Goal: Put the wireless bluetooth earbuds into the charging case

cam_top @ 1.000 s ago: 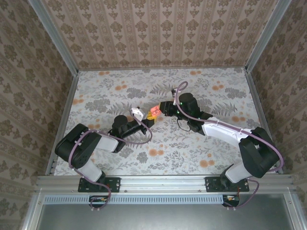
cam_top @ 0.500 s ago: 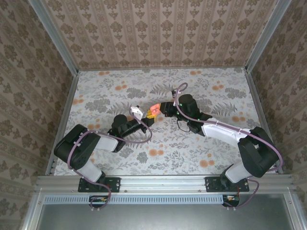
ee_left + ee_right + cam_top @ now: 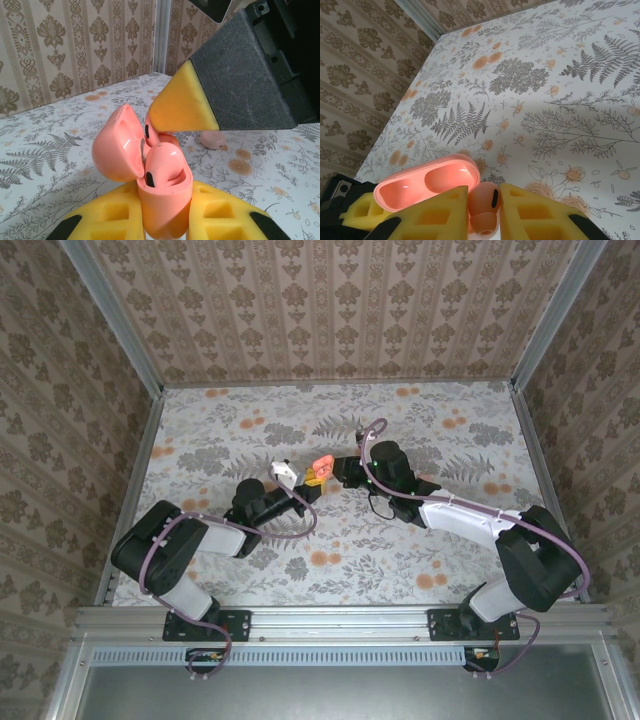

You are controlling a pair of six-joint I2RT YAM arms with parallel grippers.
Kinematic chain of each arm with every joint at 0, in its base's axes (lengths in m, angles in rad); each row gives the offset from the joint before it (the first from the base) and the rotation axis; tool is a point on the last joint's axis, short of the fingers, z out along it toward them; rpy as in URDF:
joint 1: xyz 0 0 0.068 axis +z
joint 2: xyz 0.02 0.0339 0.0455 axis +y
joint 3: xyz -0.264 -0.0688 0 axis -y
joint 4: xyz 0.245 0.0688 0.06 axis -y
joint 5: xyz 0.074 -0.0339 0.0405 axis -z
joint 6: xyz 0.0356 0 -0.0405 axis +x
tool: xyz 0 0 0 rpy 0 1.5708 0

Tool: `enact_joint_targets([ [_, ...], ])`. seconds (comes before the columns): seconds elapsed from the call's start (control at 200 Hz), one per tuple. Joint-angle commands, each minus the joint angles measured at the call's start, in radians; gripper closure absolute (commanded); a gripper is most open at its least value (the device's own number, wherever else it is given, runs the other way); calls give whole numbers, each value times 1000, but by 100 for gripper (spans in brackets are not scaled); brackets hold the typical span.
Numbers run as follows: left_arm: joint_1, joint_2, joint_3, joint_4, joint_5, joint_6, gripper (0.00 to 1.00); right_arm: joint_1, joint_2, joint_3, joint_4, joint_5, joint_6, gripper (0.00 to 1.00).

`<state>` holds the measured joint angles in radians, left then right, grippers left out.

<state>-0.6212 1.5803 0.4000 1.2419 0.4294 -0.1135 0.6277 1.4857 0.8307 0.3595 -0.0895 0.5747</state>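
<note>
Two claws meet mid-table. Nearest us, left claw (image 3: 165,217) is clamped on the case (image 3: 167,195), lid (image 3: 117,150) open, one earbud (image 3: 162,162) seated inside. Just beyond, right claw (image 3: 484,194) pinches the second earbud (image 3: 481,207) at the case's mouth; we can't tell if it touches.

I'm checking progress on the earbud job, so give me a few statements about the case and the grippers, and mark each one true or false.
The case is open. True.
The left gripper holds the case. True.
The right gripper is empty. False: it pinches an earbud.
The two grippers are far apart. False: they come close together at the case.
</note>
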Motion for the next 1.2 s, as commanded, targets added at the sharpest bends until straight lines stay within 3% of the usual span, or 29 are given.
enact_joint_targets([
  [0.0, -3, -33, 34, 41, -1, -20, 100, 17, -21, -10, 19, -34, -22, 78],
  [0.705, -2, -26, 32, 41, 2, -19, 100, 18, -68, -6, 32, -90, -7, 64],
  [1.195, -3, -22, 34, 41, 0, -21, 100, 18, -66, -2, 56, -134, 19, 64],
])
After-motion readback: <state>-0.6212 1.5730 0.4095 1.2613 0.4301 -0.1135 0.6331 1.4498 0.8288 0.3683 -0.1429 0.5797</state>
